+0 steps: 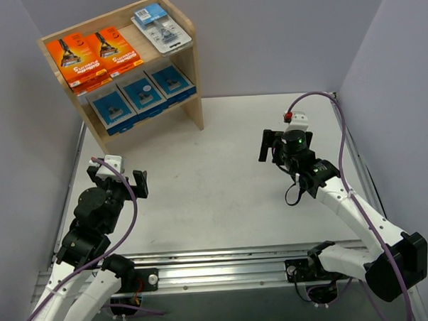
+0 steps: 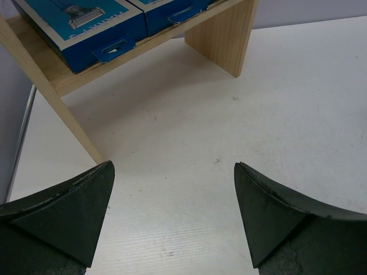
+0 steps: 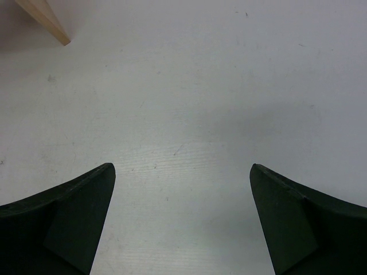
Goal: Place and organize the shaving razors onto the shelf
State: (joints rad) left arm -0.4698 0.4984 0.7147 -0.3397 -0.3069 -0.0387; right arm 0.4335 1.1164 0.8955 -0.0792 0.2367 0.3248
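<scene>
The wooden shelf (image 1: 192,90) stands at the far left of the table. On its top tier lie two orange razor boxes (image 1: 74,58) (image 1: 114,47) and a clear blister pack (image 1: 161,26). Its lower tier holds three grey-and-blue razor boxes (image 1: 112,108) (image 1: 141,92) (image 1: 170,80). My left gripper (image 1: 118,180) hangs open and empty in front of the shelf, well short of it. In the left wrist view the gripper (image 2: 174,166) faces the lower tier's blue boxes (image 2: 80,26) and a shelf side panel (image 2: 223,40). My right gripper (image 1: 285,144) (image 3: 182,166) is open over bare table.
Grey walls close in the white table (image 1: 223,196) on the left, back and right. A metal rail (image 1: 225,263) with the arm bases runs along the near edge. The shelf's foot (image 3: 45,18) shows in the right wrist view's top left corner.
</scene>
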